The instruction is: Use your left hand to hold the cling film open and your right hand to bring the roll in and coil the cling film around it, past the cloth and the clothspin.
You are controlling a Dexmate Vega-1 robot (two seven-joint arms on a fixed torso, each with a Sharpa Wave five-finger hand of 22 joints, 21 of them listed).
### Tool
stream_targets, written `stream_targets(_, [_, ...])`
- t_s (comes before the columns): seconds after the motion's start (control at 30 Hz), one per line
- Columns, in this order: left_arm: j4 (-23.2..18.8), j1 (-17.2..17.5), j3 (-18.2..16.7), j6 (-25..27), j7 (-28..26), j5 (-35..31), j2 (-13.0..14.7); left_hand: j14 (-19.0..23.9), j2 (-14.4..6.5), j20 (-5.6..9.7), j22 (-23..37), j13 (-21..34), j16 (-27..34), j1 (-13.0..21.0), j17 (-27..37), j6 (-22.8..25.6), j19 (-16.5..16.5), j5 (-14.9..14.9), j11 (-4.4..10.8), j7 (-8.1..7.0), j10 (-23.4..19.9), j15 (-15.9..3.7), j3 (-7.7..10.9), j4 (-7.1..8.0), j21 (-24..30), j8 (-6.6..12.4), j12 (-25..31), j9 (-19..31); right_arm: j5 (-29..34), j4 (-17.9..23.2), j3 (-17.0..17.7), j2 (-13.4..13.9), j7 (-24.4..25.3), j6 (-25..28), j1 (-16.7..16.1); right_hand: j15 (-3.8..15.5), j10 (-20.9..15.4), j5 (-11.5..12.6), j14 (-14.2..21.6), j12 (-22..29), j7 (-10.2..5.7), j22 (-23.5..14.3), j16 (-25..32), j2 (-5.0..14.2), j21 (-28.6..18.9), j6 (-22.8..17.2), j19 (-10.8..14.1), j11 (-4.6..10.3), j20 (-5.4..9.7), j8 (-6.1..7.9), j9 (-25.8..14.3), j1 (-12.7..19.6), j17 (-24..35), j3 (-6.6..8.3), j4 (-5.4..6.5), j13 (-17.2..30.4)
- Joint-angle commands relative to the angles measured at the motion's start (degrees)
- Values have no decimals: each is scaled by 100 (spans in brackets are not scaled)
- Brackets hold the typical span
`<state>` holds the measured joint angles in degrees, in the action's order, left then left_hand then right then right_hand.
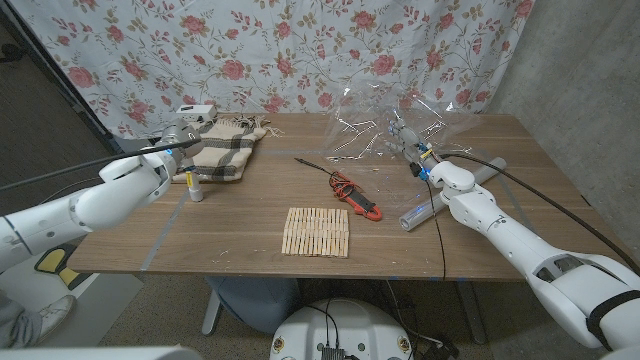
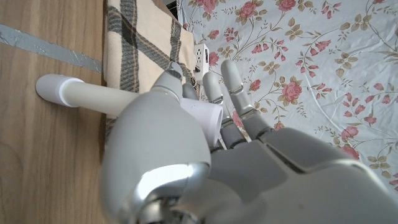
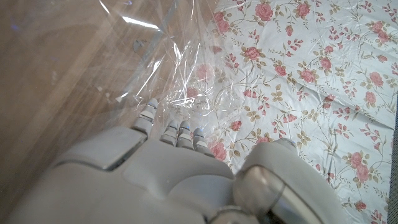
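clear crinkled cling film [image 1: 385,130] at right hand [image 1: 425,160]; left hand [image 1: 180,150] grips white roll [image 2: 93,96].

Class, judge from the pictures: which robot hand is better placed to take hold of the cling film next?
The right robot hand: its fingers already reach into the cling film. The left robot hand is across the table, holding the white roll beside the checked cloth.

Beige plaid cloth [image 1: 225,148] near the desk's back left; pale wooden clothespins [image 1: 316,232] by the front edge; red-and-black clamp meter mid-desk; clear cling film [image 1: 385,128].

Cloth [image 1: 226,146] far left; cling film [image 1: 385,130] far right; clothespins [image 1: 316,231] front.
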<state>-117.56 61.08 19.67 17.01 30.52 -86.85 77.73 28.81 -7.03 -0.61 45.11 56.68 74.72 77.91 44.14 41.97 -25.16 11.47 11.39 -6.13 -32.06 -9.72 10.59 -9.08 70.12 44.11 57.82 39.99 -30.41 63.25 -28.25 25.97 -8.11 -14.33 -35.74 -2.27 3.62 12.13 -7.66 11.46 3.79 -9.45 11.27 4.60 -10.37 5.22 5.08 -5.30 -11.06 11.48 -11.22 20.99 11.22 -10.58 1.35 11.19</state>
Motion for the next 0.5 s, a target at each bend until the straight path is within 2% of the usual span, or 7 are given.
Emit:
stream_targets(0.03, [4, -33, 16, 83, -116, 72, -112, 146, 67, 6, 78, 289, 327, 56, 41, -56, -19, 52, 10, -13, -201, -24, -109, 9, 453, 318, 277, 321, -4, 38, 13, 28, -11, -8, -15, 14, 24, -11, -45, 22, -17, -23, 26, 40, -39, -18, 1, 6, 14, 8, -9, 7, -1, 15, -14, 19])
stream_targets(0.17, [24, -5, 6, 188, -234, 102, -165, 498, 110, 161, 69, 593, 807, 161, 117, -358, -303, 28, 52, -98, -407, -154, -202, 6, 1084, 730, 570, 890, -28, 42, 21, 30, -33, -4, -24, 16, 18, -12, -45, 25, -17, -23, 26, 43, -38, -18, 1, -3, 16, 8, -9, 8, -1, 18, -16, 19])
stream_targets(0.2, [25, -5, 8, 191, -238, 103, -164, 548, 112, 169, 57, 645, 879, 177, 133, -384, -328, 23, 60, -161, -470, -156, -213, 7, 1176, 812, 630, 1001, -29, 42, 21, 30, -35, -4, -24, 15, 15, -12, -42, 26, -17, -23, 27, 42, -38, -17, 0, -3, 17, 7, -9, 7, -1, 17, -16, 19])
stream_targets(0.27, [36, -28, 20, 244, -176, 80, -227, 860, 149, 310, -1, 764, 1121, 233, 157, -486, -541, 11, 67, -308, -608, -186, -247, 1, 1473, 1038, 770, 1333, -31, 47, 19, 38, -48, -1, -27, 17, 18, -13, -47, 25, -17, -23, 25, 42, -38, -16, 1, -2, 19, 7, -9, 7, -1, 18, -17, 19])
stream_targets(0.33, [27, -69, 46, 267, -71, 34, -288, 1094, 178, 445, -127, 978, 1385, 264, 308, -504, -725, 8, 65, -398, -811, -172, -286, 20, 1757, 1381, 1008, 1820, -17, 50, 15, 45, -43, -8, -30, 18, 16, -13, -47, 26, -16, -23, 25, 42, -38, -15, 1, -5, 19, 6, -9, 7, -1, 18, -18, 19])
stream_targets(0.43, [22, -100, 50, 341, -19, 42, -398, 1464, 199, 596, -301, 1266, 1586, 122, 699, -454, -961, -13, 70, -528, -1018, -171, -363, 93, 1931, 1679, 1357, 2248, -31, 53, 25, 46, -44, -20, -48, 18, 15, -13, -45, 26, -19, -23, 26, 43, -38, -17, 3, -5, 18, 7, -9, 8, -1, 19, -19, 19])
stream_targets(0.5, [21, -142, 85, 358, 20, -20, -461, 1782, 199, 704, -488, 1379, 1564, -1, 1086, -302, -1173, -24, 70, -550, -1289, -178, -396, 119, 1941, 1857, 1742, 2451, -57, 57, 36, 43, -48, -9, -63, 18, 13, -13, -44, 27, -20, -23, 27, 46, -38, -18, 3, -4, 17, 7, -9, 9, -1, 21, -20, 19])
